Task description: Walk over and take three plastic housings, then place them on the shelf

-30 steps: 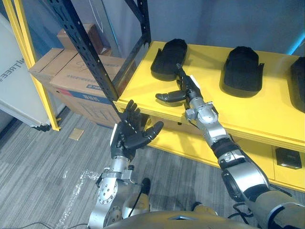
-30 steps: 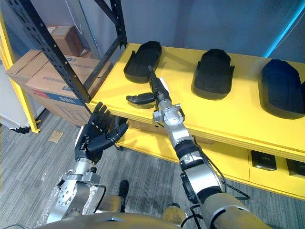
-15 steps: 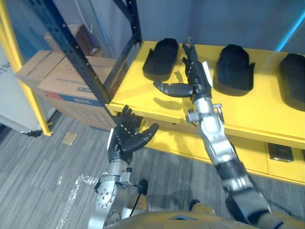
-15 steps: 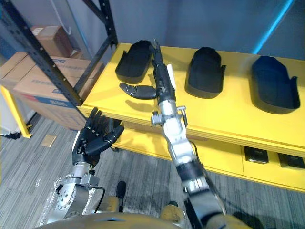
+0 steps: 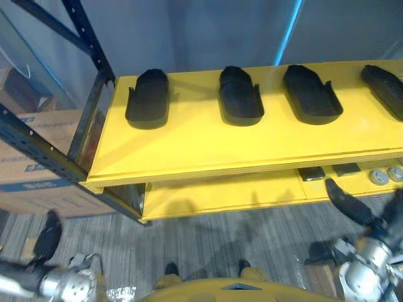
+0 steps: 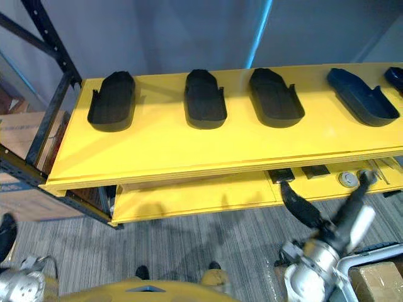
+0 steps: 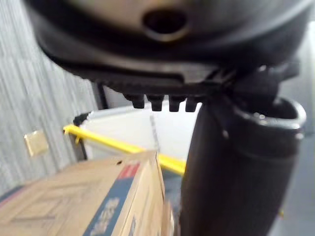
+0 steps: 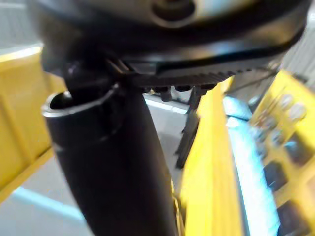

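Note:
Several black plastic housings lie in a row on the yellow shelf top (image 5: 208, 148): one at the left (image 5: 148, 97), one in the middle (image 5: 239, 94), another (image 5: 312, 94) to its right, and more toward the right end (image 6: 362, 97). My right hand (image 6: 301, 207) is at the lower right, in front of the shelf's front edge, open and holding nothing; its thumb (image 8: 113, 162) is straight in the right wrist view. My left hand (image 5: 48, 234) is low at the lower left, over the floor, open and empty, its thumb (image 7: 231, 167) straight.
Black steel uprights (image 5: 94, 56) frame the shelf's left end. Cardboard boxes (image 5: 25, 170) stand left of it, one close to my left hand (image 7: 88, 201). The lower yellow shelf (image 5: 208, 195) holds small dark and round parts (image 5: 343, 170). Another box (image 6: 378, 277) sits at the lower right.
The camera has swung right along the shelf. My right hand has come off the shelf top and moved to the right. My left hand has sunk to the lower left. The housings stayed put.

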